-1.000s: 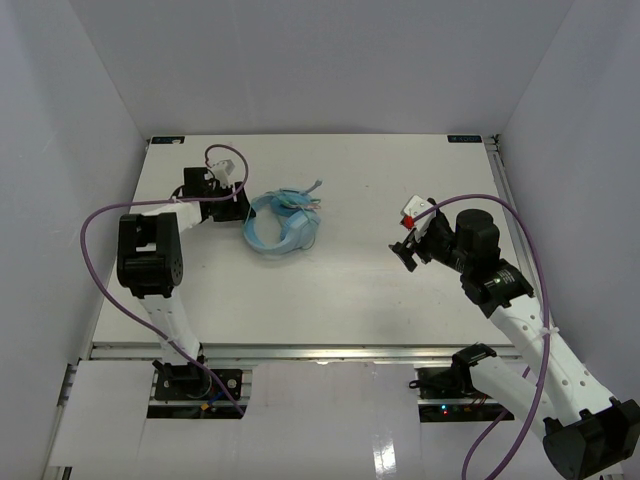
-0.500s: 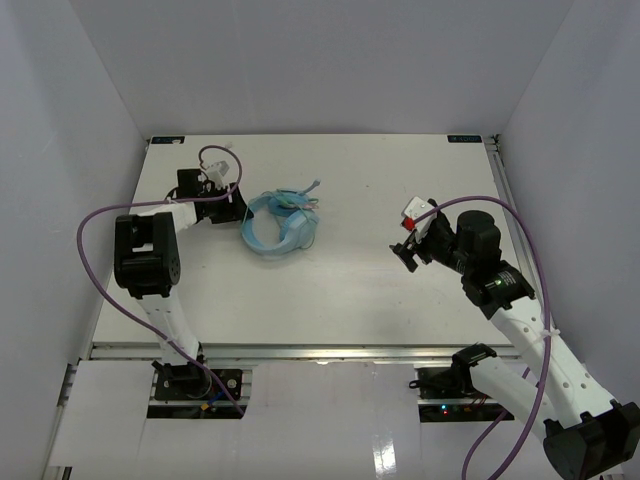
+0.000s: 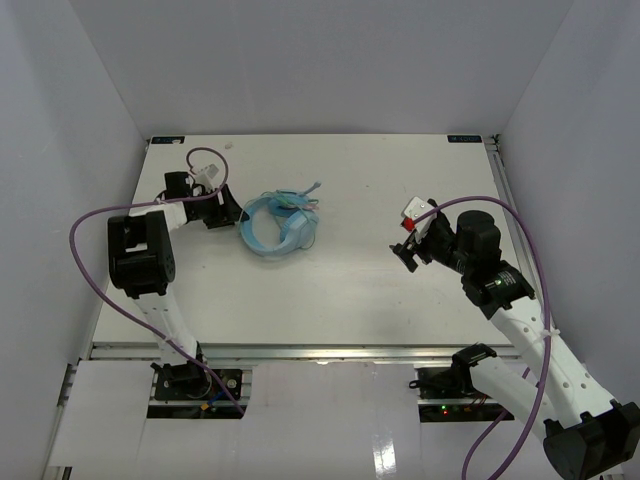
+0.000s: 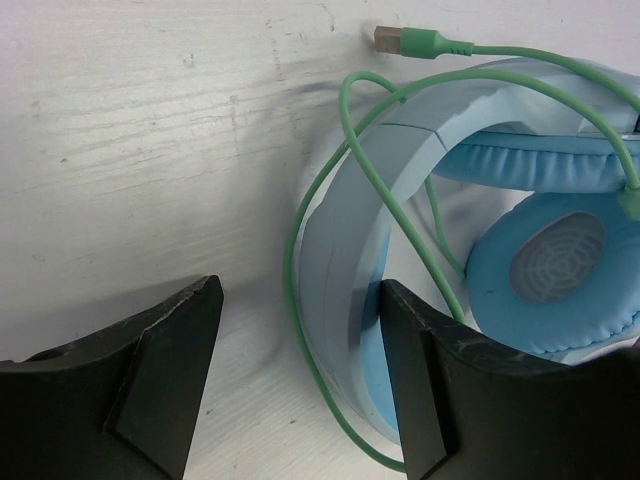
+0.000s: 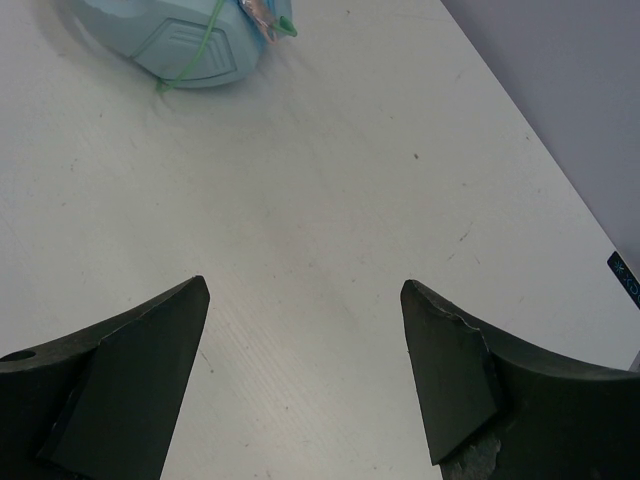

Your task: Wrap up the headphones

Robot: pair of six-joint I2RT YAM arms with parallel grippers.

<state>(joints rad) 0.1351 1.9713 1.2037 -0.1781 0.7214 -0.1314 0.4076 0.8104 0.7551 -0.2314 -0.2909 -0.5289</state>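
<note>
**Headphones on table; both grippers holding nothing**

Top external view: your headphones (image 3: 278, 226) lie left of centre on the white table (image 3: 340, 290), toward its far side. The left gripper (image 3: 218, 212) sits just beside their left edge. The right gripper (image 3: 408, 250) is well apart to the right, over bare table.

Left wrist view: fingers (image 4: 160, 380) apart, clamped on nothing. The headband (image 4: 340, 250) curves into the gap, close against one finger; you cannot tell whether it touches. The pale green cable (image 4: 300, 215) loops around the headband, and its plug (image 4: 392, 39) lies on the table beyond. One ear cup (image 4: 555, 270) shows its padded face at the right.

Right wrist view: fingers (image 5: 140, 360) wide apart, bare table between them. The headphones lie ahead at the upper left.
</note>
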